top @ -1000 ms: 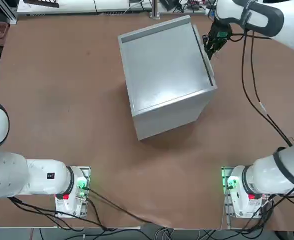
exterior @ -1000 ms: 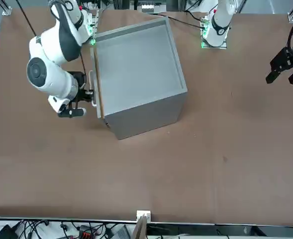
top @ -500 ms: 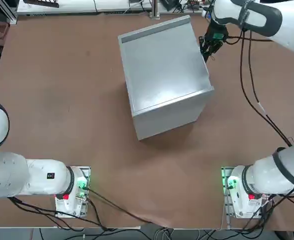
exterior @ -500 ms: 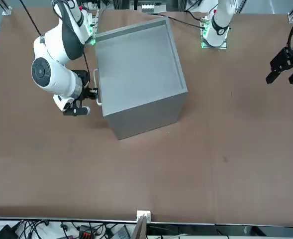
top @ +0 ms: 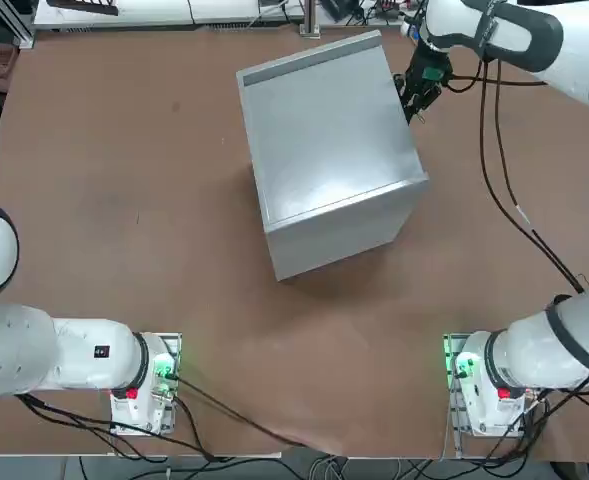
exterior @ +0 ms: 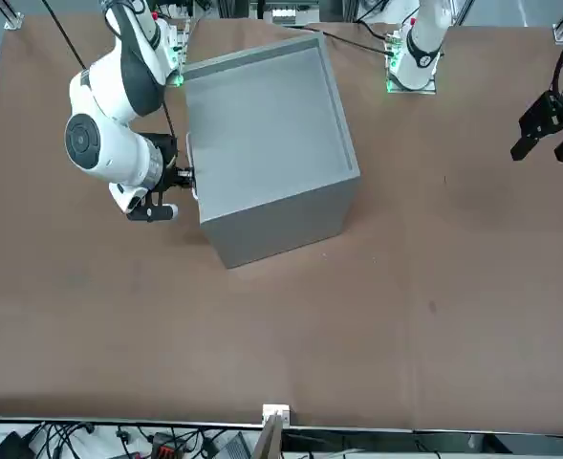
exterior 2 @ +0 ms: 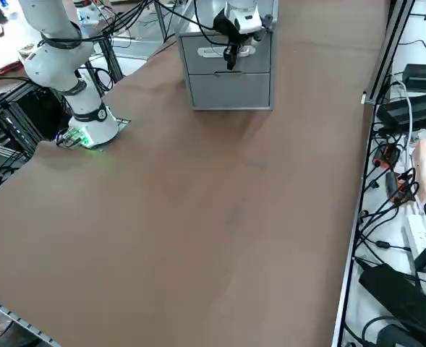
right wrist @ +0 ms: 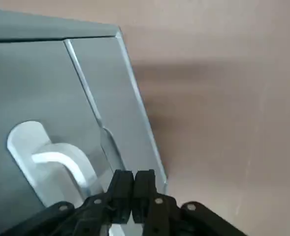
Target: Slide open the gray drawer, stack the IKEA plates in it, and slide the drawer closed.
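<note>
Closing step: drawer (exterior 2: 231, 52) looks flush in cabinet (top: 329, 150). Right gripper (right wrist: 132, 189), fingers clenched and empty, at cabinet's 2 o'clock beside handle (right wrist: 51, 160). Next: back away.

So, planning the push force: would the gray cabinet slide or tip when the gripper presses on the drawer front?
The gray cabinet looks broad, boxy and flat-based, so tipping seems unlikely. On the smooth table it might slide. The shut right gripper sits high at the drawer front, adding some risk of tipping.

Hidden inside the shut cabinet

The gray drawer (exterior 2: 225, 50) sits flush at the upper middle; its contents cannot be seen.
</note>
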Tool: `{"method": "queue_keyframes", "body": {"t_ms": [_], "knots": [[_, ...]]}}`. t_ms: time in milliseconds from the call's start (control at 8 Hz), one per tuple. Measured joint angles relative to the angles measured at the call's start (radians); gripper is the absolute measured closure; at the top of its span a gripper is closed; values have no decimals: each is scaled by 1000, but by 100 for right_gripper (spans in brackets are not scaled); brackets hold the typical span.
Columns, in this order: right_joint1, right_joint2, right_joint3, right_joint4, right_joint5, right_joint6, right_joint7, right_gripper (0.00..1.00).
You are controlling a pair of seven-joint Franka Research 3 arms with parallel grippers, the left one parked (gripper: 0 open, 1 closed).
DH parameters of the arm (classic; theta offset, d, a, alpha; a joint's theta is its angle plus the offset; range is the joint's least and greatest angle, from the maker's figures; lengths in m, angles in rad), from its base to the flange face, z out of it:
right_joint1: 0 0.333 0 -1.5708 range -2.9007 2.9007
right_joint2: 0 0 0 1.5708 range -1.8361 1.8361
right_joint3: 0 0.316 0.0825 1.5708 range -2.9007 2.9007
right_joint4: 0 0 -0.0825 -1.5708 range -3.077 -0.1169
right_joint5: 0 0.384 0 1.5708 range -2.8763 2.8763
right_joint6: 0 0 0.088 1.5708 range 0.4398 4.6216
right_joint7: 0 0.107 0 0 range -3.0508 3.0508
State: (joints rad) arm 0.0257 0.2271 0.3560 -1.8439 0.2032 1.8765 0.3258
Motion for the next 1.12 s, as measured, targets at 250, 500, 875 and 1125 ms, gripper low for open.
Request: {"method": "queue_keyframes", "body": {"t_ms": [250, 500, 875, 1125], "knots": [[-6, -3, -6, 31, -9, -19, -15, 99], [-60, -10, -14, 141, -114, -122, -121, 93], [-175, -19, -20, 266, -186, -173, -282, 47], [-228, -55, -21, 300, -202, -215, -328, 6]]}}
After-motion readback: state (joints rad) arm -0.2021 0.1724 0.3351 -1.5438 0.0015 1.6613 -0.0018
